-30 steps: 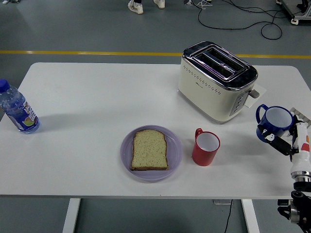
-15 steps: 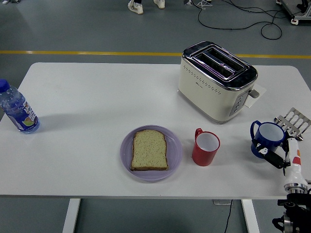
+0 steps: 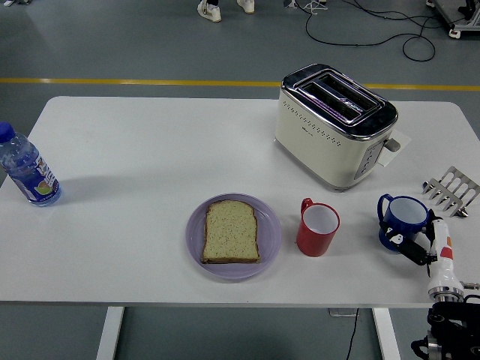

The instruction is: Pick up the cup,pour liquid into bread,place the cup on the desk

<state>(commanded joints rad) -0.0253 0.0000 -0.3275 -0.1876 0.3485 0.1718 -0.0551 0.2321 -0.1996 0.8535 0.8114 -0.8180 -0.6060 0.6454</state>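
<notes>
Our right hand (image 3: pixel 421 247) grips the blue cup (image 3: pixel 404 221) at the lower right of the frame, and if we swing it toward the bread (image 3: pixel 232 232) too low, we could knock over the red cup (image 3: pixel 318 227) between them.
</notes>
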